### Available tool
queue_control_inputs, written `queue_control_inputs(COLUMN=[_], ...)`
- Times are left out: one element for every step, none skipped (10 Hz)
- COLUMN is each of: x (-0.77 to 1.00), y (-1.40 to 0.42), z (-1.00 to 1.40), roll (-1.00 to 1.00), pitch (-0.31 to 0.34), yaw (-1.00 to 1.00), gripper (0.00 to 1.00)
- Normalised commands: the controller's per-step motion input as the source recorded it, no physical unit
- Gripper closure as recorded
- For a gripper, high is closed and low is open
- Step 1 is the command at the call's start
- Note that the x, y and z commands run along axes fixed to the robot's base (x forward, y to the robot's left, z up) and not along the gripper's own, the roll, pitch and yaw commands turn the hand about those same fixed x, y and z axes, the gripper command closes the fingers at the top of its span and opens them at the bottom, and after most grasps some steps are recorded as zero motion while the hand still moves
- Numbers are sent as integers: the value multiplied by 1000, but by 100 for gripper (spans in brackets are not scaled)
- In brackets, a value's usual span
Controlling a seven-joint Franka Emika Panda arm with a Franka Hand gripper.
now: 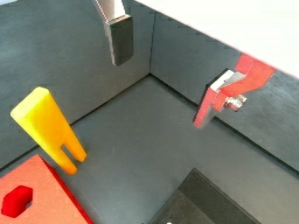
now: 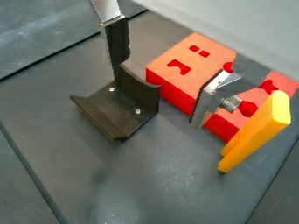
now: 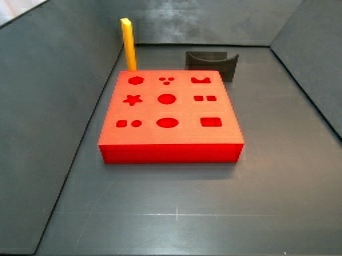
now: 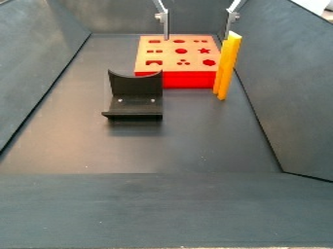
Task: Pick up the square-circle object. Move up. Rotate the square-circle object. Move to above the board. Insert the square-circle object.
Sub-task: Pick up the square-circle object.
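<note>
The peg (image 4: 227, 65) stands upright on the floor, just beside the board (image 4: 176, 60) and apart from the gripper. In a side view it sits at about three o'clock of the board; in a side view from the opposite end, peg (image 3: 128, 45) stands at about eleven o'clock of the board (image 3: 167, 118), by a far corner. A wrist view shows its notched end down, the two prongs (image 1: 68, 157) resting on the floor, which is likely why it balances on end.

The gripper (image 4: 198, 12) hangs high above the board's edge nearest the holder, at twelve o'clock in that side view, with only the finger tips showing. Its fingers (image 1: 121, 39) are spread wide and nothing lies between them; the second finger (image 1: 222, 98) is well apart from the first. So the hand is empty and released, poised for a pick not yet begun.

The dark holder (image 4: 132, 95) rests on the floor at about eight o'clock of the board, clear of both. Whether the peg touches the board's side is hard to judge from these angles.
</note>
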Motion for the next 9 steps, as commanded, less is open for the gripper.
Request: queue_control_inputs(x=[-397,-297,-540,-466,-414,-409,-377,-394,-460], y=[0,-629,-669,-557,-449,-354,-331,-346,-417], z=[0,3,49,140,83,0,0,-109,-174], roll=[-4,269,284,190,156,186,221,254,243], pitch=[-79,-3,-160,-219,-204,-171,-187,-189,-189], yaw=[-69,69,343,549,683,734,734,697,620], gripper=[0,0,0,0,0,0,0,0,0])
